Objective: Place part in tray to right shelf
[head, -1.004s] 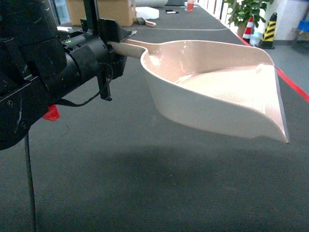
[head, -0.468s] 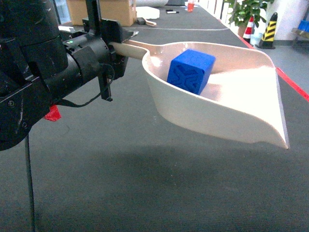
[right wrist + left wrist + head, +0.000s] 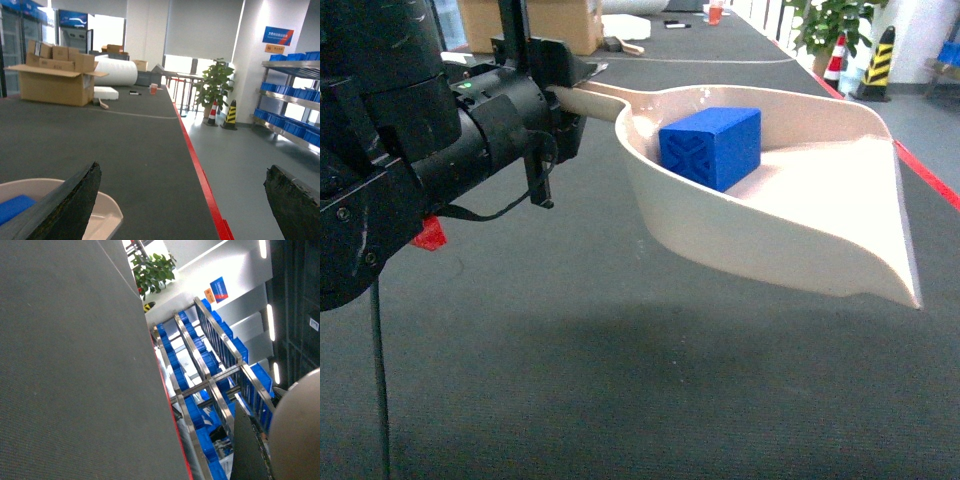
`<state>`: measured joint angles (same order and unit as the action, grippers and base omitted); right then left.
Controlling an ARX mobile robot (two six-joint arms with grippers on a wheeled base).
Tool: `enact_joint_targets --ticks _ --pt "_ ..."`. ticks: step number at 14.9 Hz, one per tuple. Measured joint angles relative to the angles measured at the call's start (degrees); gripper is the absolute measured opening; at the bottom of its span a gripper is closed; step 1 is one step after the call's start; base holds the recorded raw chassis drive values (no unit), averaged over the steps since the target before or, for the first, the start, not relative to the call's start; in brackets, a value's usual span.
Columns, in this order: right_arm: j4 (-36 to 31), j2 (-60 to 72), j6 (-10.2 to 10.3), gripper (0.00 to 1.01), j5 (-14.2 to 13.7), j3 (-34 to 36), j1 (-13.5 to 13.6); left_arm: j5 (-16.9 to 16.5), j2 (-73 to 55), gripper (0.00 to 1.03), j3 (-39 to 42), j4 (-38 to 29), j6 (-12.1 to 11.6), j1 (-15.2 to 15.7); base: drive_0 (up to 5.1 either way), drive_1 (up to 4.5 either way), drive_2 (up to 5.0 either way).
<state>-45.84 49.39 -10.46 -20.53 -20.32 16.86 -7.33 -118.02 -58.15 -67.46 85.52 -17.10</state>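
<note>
Left gripper (image 3: 560,100) pinches the tray (image 3: 820,235) handle at 10 o'clock, tray held above the counter (image 3: 570,370). Part (image 3: 712,147) sits inside the tray's deep back end. Right gripper (image 3: 182,200) fingers spread wide, holding nothing.

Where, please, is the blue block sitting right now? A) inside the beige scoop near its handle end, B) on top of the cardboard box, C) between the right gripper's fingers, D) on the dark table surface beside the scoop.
A: in the head view the blue block rests inside the beige scoop, up at the handle end.
</note>
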Motion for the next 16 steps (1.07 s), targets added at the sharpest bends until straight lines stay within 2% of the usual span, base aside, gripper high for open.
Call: enact_joint_targets --ticks 2,16 --pt "0.3 0.5 -0.5 0.98 0.3 0.0 0.0 -0.2 0.0 0.12 0.0 0.3 0.0 0.0 0.0 0.0 0.0" --pt "0.1 0.0 -1.2 0.98 0.2 0.0 0.0 0.0 0.0 0.12 0.1 0.1 0.0 0.0 4.7 -3.83 -0.9"
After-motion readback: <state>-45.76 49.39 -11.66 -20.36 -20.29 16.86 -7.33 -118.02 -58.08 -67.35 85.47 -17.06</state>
